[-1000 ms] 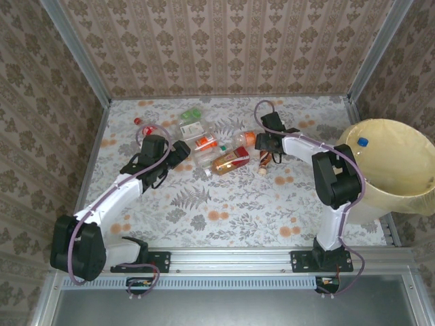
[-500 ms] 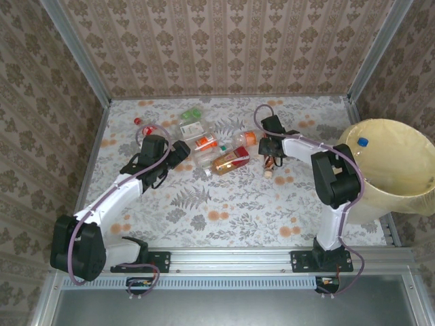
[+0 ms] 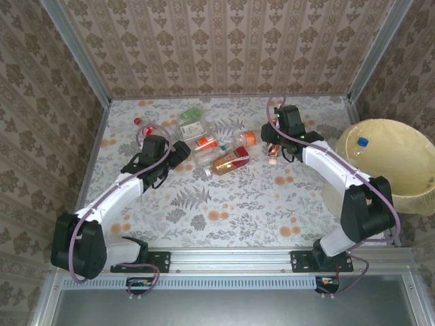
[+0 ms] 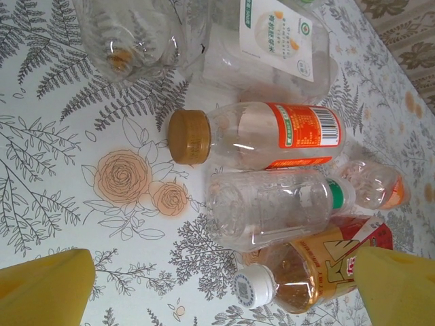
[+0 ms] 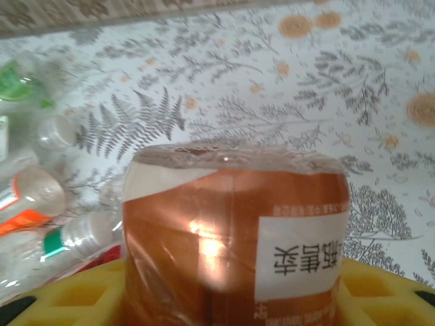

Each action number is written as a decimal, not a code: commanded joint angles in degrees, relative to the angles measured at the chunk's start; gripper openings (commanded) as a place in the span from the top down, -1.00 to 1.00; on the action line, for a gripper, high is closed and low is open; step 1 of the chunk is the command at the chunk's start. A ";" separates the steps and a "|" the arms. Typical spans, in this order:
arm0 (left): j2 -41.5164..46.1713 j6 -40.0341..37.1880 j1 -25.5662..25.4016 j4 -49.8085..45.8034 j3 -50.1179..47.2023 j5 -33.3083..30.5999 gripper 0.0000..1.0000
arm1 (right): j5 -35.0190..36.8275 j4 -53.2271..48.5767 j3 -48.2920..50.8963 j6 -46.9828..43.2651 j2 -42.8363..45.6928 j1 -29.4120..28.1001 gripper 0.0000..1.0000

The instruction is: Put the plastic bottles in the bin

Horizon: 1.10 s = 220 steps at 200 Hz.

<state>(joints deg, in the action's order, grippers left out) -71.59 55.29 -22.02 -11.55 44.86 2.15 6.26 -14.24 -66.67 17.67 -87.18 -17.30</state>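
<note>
My right gripper (image 3: 274, 144) is shut on a brown-labelled plastic bottle (image 3: 272, 156), held above the table right of the bottle heap. In the right wrist view this bottle (image 5: 231, 238) sits between my yellow fingers (image 5: 387, 292). My left gripper (image 3: 178, 153) stands open at the heap's left side, nothing between its fingers (image 4: 44, 285). Before it lie an orange-labelled bottle (image 4: 265, 136), a clear bottle (image 4: 272, 210) and an amber bottle with a white cap (image 4: 306, 272). The bin (image 3: 408, 187) with its pale yellow liner stands at the right edge, a blue-capped bottle (image 3: 362, 142) inside.
More bottles lie at the back: a green-labelled one (image 3: 191, 114), a white-labelled one (image 3: 193, 128), an orange-capped one (image 3: 246, 138) and a red-capped one (image 3: 138, 121). Patterned walls close in the table on three sides. The floral cloth (image 3: 224, 210) in front of the heap is bare.
My right gripper closed on the brown-labelled bottle, lifted it off the cloth and moved it slightly back; the right arm swung outward. The left arm has stayed still.
</note>
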 commanded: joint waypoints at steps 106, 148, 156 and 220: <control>-1.96 -0.18 0.49 -0.48 1.85 1.36 -1.00 | -2.00 -5.79 -4.99 -11.98 23.64 -0.16 0.09; -3.07 -0.19 0.41 -0.31 2.32 1.98 -1.00 | 3.12 -7.62 -5.91 -14.04 29.08 0.52 0.09; -3.32 -0.19 0.43 -0.23 2.40 2.10 -1.00 | 4.79 -8.15 -6.05 -14.19 29.87 0.89 0.09; -3.80 -0.09 0.44 -0.05 2.68 2.20 -1.00 | 25.04 -14.31 -8.78 -12.68 35.27 4.88 0.18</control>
<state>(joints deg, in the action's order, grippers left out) -75.05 55.29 -22.02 -11.35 45.43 3.88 19.31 -23.94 -71.77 4.64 -54.26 -14.41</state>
